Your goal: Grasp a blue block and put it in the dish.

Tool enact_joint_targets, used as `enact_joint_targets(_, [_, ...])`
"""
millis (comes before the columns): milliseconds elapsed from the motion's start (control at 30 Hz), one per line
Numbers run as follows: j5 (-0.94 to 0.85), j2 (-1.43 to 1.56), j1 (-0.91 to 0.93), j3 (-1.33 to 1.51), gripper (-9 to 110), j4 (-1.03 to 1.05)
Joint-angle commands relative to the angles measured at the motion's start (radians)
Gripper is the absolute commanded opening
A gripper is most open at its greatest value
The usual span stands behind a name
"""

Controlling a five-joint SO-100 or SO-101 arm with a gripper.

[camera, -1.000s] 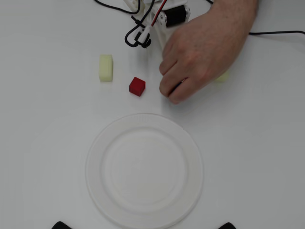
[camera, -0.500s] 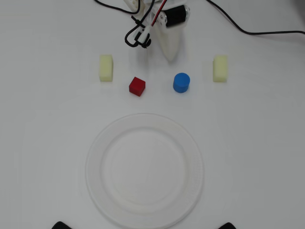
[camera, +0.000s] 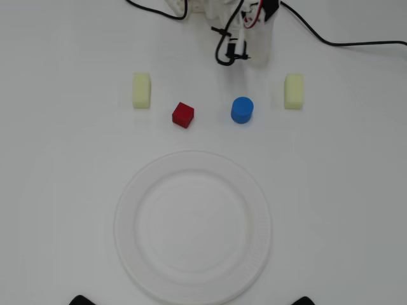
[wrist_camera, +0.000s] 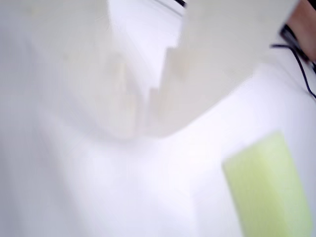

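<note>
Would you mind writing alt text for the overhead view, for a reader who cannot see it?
A large white dish lies empty on a white table. Beyond it sits a row of blocks: a pale yellow block, a red cube, the blue block and another pale yellow block. The arm with black cables is at the top edge.

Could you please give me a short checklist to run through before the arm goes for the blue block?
1. Blue block stands free on the table, apart from the red cube: ok.
2. White plate is empty and ready to receive it: ok.
3. Path from block to plate is free of other things: ok.
4. Pale yellow blocks sit off to the sides in the overhead view, clear of the block: ok.
5. Fingers open enough for the block: not ok; they are shut.
6. Gripper lined up over the block: not ok; the wrist view shows only a yellow block.
</note>
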Motion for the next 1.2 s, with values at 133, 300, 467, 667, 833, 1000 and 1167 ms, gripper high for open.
enact_joint_targets(133, [-0.156, 0.179, 0.215, 0.075, 0, -0.046])
enact_joint_targets(300, [0.032, 0.152, 0.495, -0.063, 0, -0.170])
enact_joint_targets(467, [0.078, -0.394, 0.460, -0.319, 0, -0.201])
enact_joint_targets(667, [0.061, -1.120, 0.505, -0.790, 0, -0.044])
enact_joint_targets(833, [0.118, -1.255, 0.476, -0.879, 2, -0.066])
enact_joint_targets(1000, [0.149, -1.104, 0.480, -0.888, 28, -0.074])
enact_joint_targets(1167, [0.166, -1.089, 0.431, -0.954, 34, -0.061])
